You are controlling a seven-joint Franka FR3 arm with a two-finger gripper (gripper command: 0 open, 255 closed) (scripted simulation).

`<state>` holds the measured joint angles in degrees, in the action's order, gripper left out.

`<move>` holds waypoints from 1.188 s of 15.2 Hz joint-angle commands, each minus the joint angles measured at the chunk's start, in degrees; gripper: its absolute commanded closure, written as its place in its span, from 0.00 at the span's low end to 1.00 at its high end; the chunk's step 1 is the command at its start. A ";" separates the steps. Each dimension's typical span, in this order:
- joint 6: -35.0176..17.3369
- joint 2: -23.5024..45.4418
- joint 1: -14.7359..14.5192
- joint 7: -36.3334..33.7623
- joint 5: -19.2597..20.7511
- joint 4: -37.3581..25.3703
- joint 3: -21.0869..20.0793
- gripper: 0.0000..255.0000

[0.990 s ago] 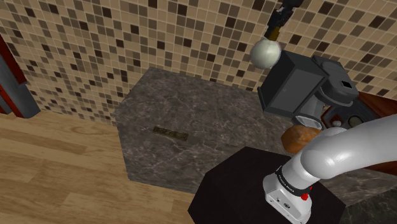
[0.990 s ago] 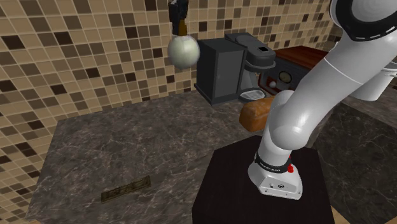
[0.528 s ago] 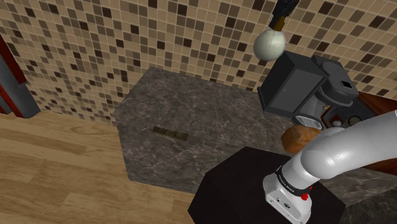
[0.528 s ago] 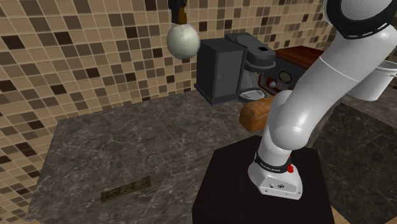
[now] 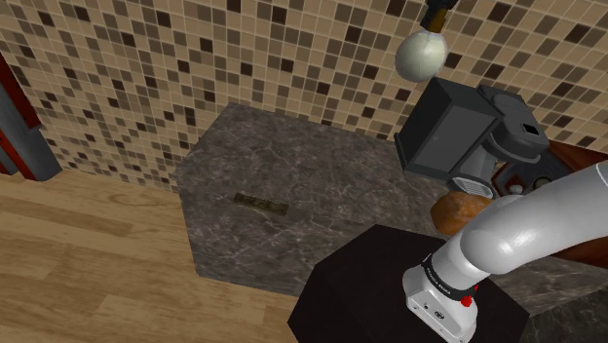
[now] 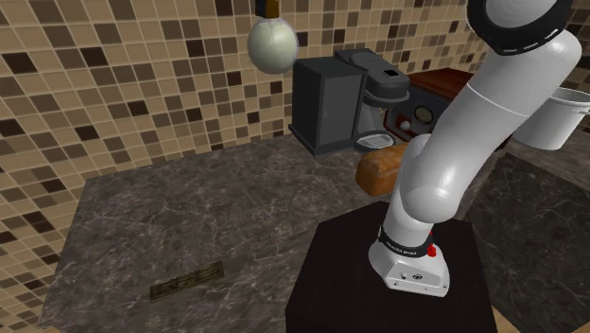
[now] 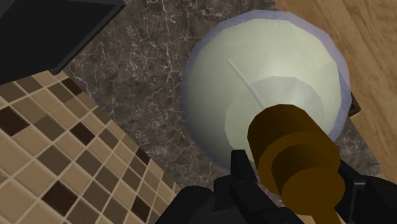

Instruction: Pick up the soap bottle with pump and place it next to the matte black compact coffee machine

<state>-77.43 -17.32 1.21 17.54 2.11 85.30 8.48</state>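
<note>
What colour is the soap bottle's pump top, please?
The soap bottle has a golden-brown pump, clearest in the wrist view.

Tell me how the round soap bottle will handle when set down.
The soap bottle looks spherical, so it may roll or tip on the counter. The tool grips only its brown pump, so the body could swing. It looks smooth, probably slippery.

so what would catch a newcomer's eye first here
The pale, round soap bottle hangs high in the air, clasped by its brown pump in the black gripper, above and beside the dark grey coffee machine on the marbled counter by the mosaic tile wall. Next comes the big white arm curving up from its stand at the second exterior view's right.
</note>
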 commanded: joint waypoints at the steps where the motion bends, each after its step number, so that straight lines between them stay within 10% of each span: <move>1: 0.30 0.34 0.66 2.32 0.06 -0.71 1.63 1.00; 15: 2.93 12.89 8.50 26.89 -4.93 -14.86 19.69 1.00; 18: -0.25 10.45 8.23 26.23 -3.64 -9.56 18.81 1.00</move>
<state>-76.78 -6.66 9.37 43.53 -1.62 74.71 27.22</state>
